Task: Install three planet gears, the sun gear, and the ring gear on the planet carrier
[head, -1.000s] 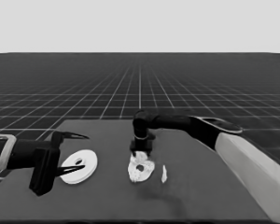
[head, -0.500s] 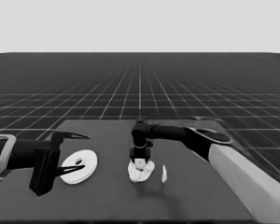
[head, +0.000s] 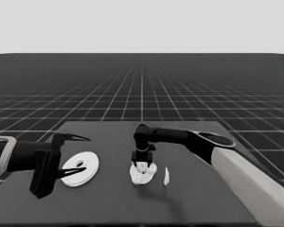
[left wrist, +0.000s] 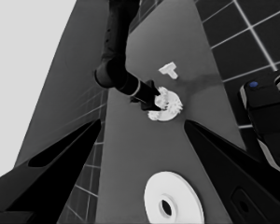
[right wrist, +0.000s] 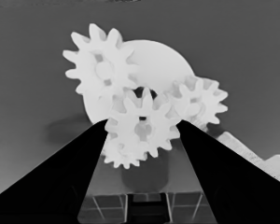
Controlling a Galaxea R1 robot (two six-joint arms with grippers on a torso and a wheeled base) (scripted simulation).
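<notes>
The right gripper [right wrist: 142,128] grips the sun gear [right wrist: 142,126] between its fingers over the smaller round part [head: 143,174] (mid-table); the left gripper [head: 68,153] waits open above the larger round part [head: 80,168].

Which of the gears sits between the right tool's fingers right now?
The gear nearest the right tool, flanked by its two fingers over the smaller round part. The other gears sit on that part farther off, beyond the fingers.
</notes>
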